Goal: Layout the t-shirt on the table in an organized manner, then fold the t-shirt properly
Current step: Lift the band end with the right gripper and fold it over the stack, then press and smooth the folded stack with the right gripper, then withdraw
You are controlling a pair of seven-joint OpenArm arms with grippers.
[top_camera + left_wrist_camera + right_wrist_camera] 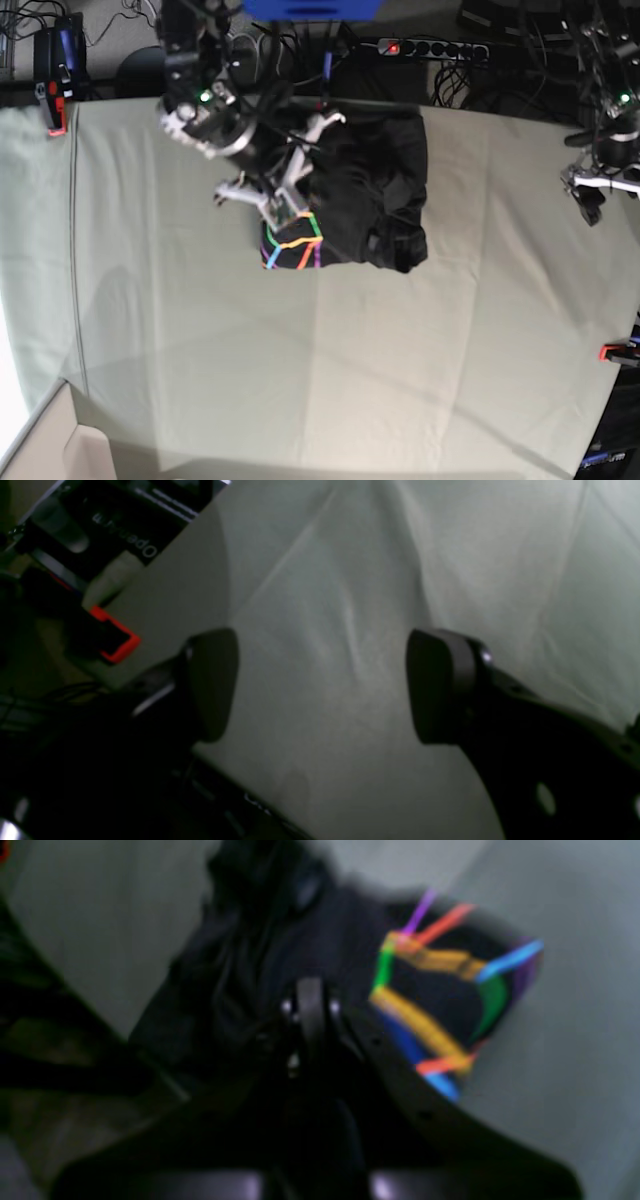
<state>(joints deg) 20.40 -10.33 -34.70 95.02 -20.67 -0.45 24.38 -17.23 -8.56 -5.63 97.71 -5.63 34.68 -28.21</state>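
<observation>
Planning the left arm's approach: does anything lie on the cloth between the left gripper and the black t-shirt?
Nothing visible does. Only bare pale grey-green table cloth separates the open left gripper from the crumpled black t-shirt, where the right gripper is shut.

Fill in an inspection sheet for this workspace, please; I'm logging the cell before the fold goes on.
Surface: the table, covered in pale grey-green cloth with faint creases, red clamps at its edges.
Job's things: the t-shirt, black, lies bunched near the far edge, its multicolour graphic showing at the near left corner.
Clutter: nothing seen on the cloth.
Grippers: the right tool is shut, moving above the t-shirt beside the graphic; whether it pinches fabric is too blurred to tell. The left tool is open, above bare cloth at the table's side, holding nothing.
Cables: tangled leads and a power strip behind the far edge.
Surroundings: dark equipment beyond the table.
</observation>
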